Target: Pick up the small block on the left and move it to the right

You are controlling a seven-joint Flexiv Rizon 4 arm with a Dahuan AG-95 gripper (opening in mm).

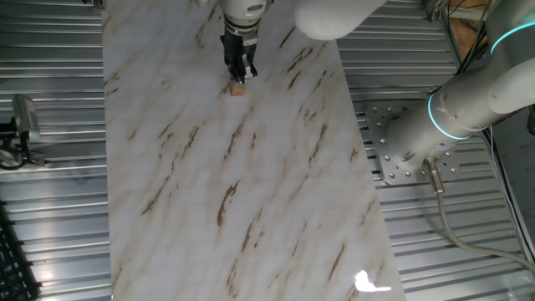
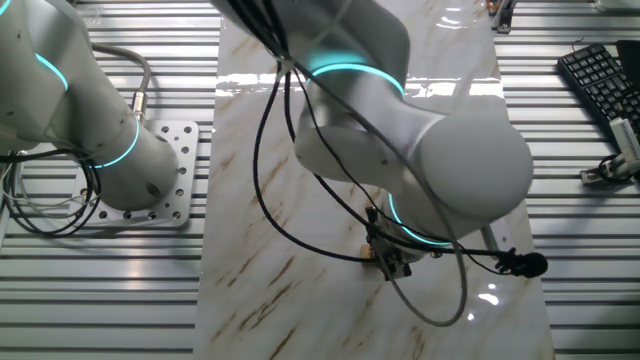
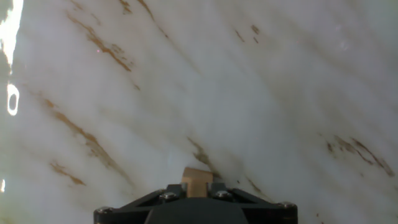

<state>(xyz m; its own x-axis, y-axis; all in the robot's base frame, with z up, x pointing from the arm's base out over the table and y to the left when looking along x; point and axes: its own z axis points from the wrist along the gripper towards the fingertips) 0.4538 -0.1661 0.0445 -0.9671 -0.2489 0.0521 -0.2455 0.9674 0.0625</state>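
Block (image 1: pixel 238 87) — a tiny light-brown cube — sits right at the tips of the gripper (image 1: pixel 240 75), wedged between its two fingers in the hand view, which appear clamped on it. It lies low over the marble-patterned table (image 1: pixel 251 184) — contact unclear.

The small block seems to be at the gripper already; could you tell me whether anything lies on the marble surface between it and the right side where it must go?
Nothing visible does. The small block sits between the fingertips of the gripper, and the marble surface around it shows only brown streaks, with no other objects on it.
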